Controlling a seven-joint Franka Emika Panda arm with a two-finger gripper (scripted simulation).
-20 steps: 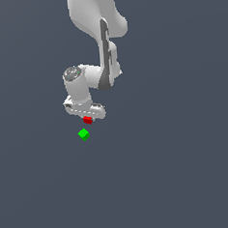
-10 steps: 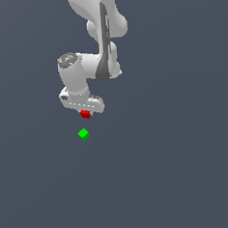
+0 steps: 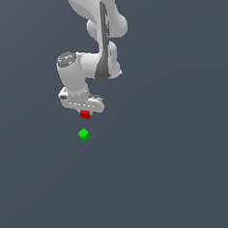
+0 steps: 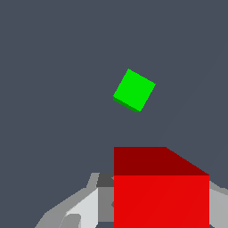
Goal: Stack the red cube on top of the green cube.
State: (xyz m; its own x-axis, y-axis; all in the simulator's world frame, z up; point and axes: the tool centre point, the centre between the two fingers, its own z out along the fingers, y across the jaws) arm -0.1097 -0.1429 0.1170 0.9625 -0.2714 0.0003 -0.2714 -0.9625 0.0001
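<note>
The red cube (image 3: 85, 114) is held between the fingers of my white gripper (image 3: 84, 113), lifted above the grey floor. In the wrist view the red cube (image 4: 161, 191) fills the near part of the picture, with grey fingers (image 4: 84, 207) at its sides. The green cube (image 3: 83, 134) lies on the floor just below the gripper in the exterior view, apart from the red cube. It also shows in the wrist view (image 4: 134, 90), turned at an angle to the red cube.
The white arm (image 3: 100, 34) reaches down from the top of the exterior view. The plain grey floor (image 3: 178, 169) surrounds the cubes.
The gripper, holding the red cube, has risen and drifted slightly toward the exterior view's left. The green cube has not moved.
</note>
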